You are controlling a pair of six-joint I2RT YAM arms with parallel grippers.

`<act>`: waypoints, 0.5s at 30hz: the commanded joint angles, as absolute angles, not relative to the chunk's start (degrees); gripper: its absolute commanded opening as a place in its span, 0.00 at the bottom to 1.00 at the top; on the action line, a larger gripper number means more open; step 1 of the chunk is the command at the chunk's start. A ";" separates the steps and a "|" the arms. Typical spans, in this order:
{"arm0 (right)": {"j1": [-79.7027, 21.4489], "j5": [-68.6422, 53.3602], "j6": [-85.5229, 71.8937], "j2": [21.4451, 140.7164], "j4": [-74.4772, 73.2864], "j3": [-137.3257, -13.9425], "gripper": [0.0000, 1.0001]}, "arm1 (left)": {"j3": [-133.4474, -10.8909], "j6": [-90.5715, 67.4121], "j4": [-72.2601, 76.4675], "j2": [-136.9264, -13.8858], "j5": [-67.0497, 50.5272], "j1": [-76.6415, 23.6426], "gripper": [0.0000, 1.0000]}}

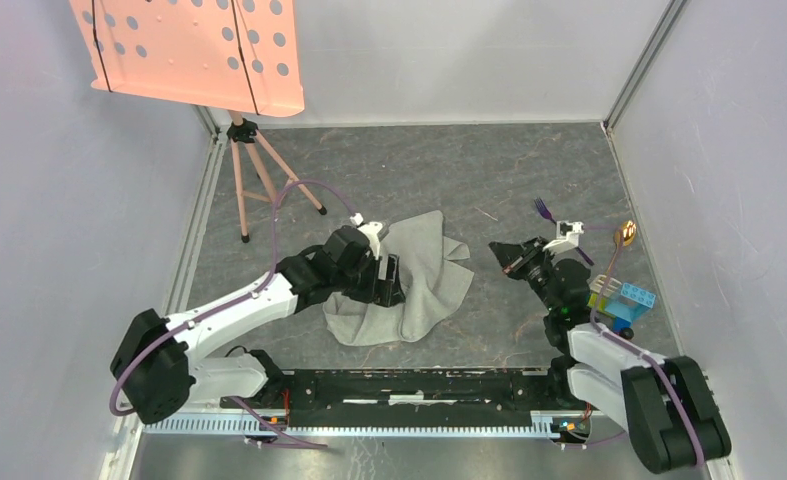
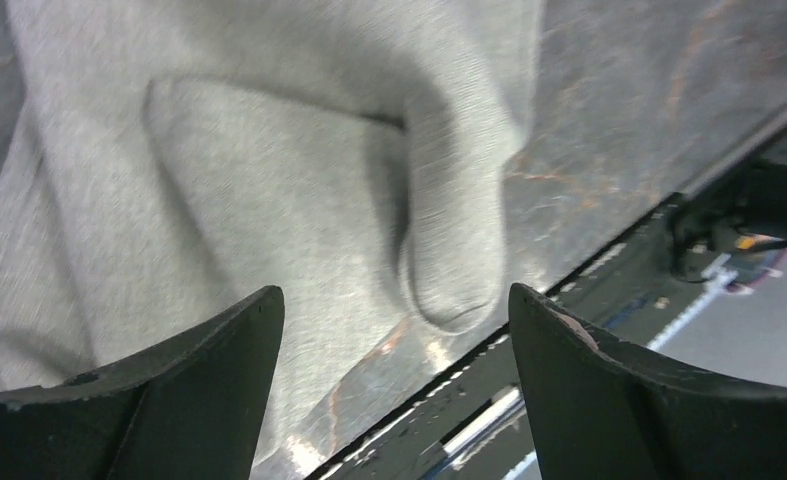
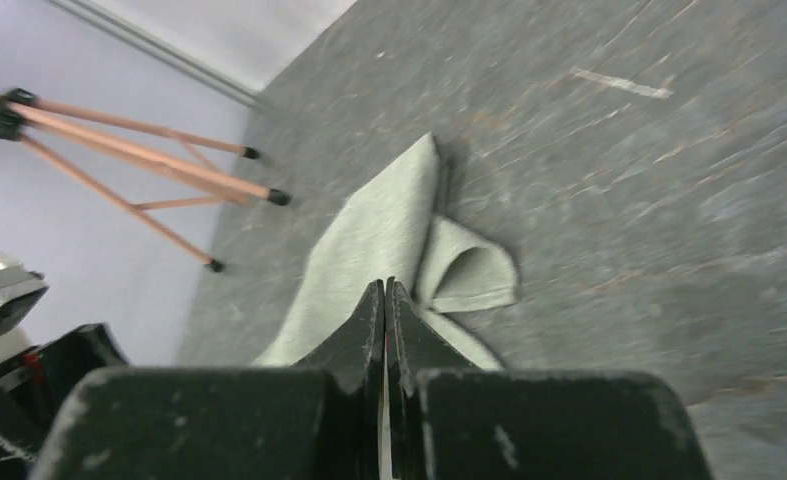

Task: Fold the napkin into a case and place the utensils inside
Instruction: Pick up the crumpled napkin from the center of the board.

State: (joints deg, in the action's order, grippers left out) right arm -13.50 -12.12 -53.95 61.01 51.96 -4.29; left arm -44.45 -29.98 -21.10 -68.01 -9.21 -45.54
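The light grey napkin (image 1: 424, 270) lies rumpled on the dark floor, one edge rolled over itself (image 2: 269, 180). My left gripper (image 1: 389, 280) hangs over the napkin's left part, open, with nothing between its fingers (image 2: 199, 390). Just right of the cloth my right gripper (image 1: 497, 250) is shut on nothing, its tips (image 3: 384, 290) pointing at the napkin's folded corner (image 3: 469, 275). The purple fork (image 1: 542, 210) lies behind the right gripper. The spoon (image 1: 626, 233) with its gold bowl lies further right. Neither utensil touches the cloth.
Colourful toy blocks (image 1: 621, 300) sit by the right arm. A salmon-pink perforated panel (image 1: 194, 50) stands on a tripod (image 1: 254, 170) at the back left. Grey walls close in three sides. The arms' base rail (image 1: 419, 385) runs along the near edge.
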 commanded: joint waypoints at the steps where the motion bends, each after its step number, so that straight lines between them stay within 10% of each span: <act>1: -11.74 -13.99 -35.32 56.11 30.71 -10.64 0.03 | -43.61 -32.45 -24.59 -69.32 1.09 -46.40 0.88; 6: -12.33 -23.61 -26.34 60.09 22.44 -14.35 0.51 | -48.86 -32.17 -29.49 -77.64 6.81 -46.35 0.80; 15: -29.65 1.24 -12.50 77.38 -6.35 -35.34 0.79 | -53.23 -31.00 -30.09 -88.72 10.96 -46.41 0.59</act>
State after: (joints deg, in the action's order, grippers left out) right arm -22.33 -13.43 -21.06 73.87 7.70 -26.92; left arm -51.42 -30.63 -29.93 -87.57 8.23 -46.15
